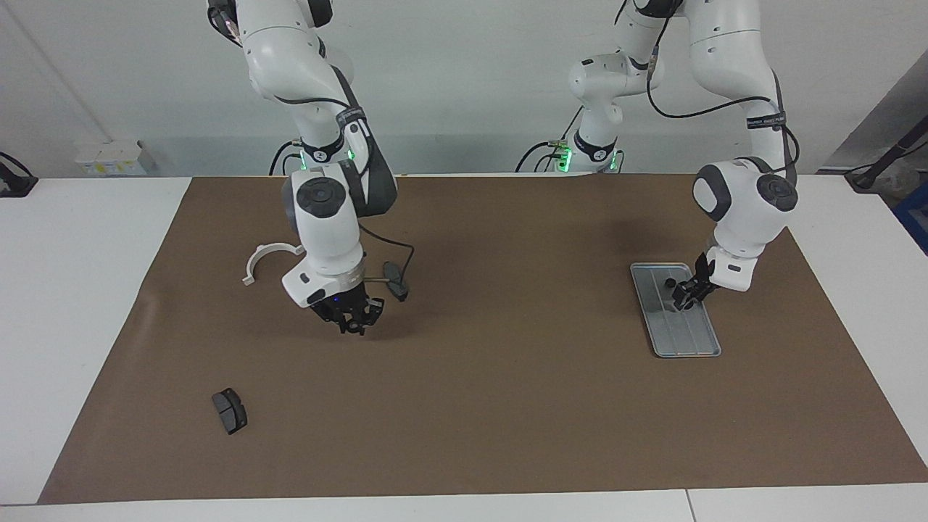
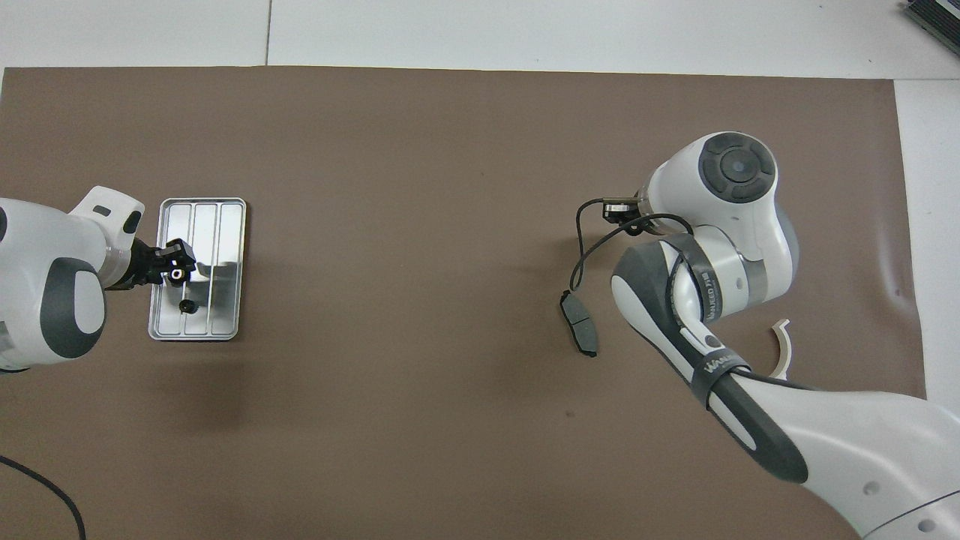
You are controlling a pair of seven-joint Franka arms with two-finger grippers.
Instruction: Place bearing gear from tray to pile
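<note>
1. Bearing gear, a small black ring-shaped part with a pale centre (image 2: 175, 274), sits between the fingertips of the left gripper (image 2: 174, 262), down in the tray; whether the fingers are already clenched on it I cannot tell.
2. Second small black part (image 2: 187, 305) lies loose in the same tray, nearer to the robots than the gripped-at one, untouched.
3. Tray: flat rectangular silver-grey metal tray with rounded corners, raised rim and lengthwise grooves (image 1: 699, 349), resting on the brown table mat (image 1: 507, 406) toward the left arm's end of the table.
4. Right gripper (image 1: 353, 324) hangs low over bare mat toward the right arm's end. Fingertips look drawn together, clenched; what, if anything, is between them cannot be made out.
5. Pile parts around it, all apart from one another:
   - dark grey curved brake pad (image 1: 396, 280) just beside the right arm's wrist, nearer to the robots than the gripper's spot;
   - white semicircular plastic bracket (image 1: 259, 260), partly hidden by the right arm in the overhead view;
   - second dark grey brake pad (image 1: 230, 410), farthest from the robots, well apart from the rest.
</note>
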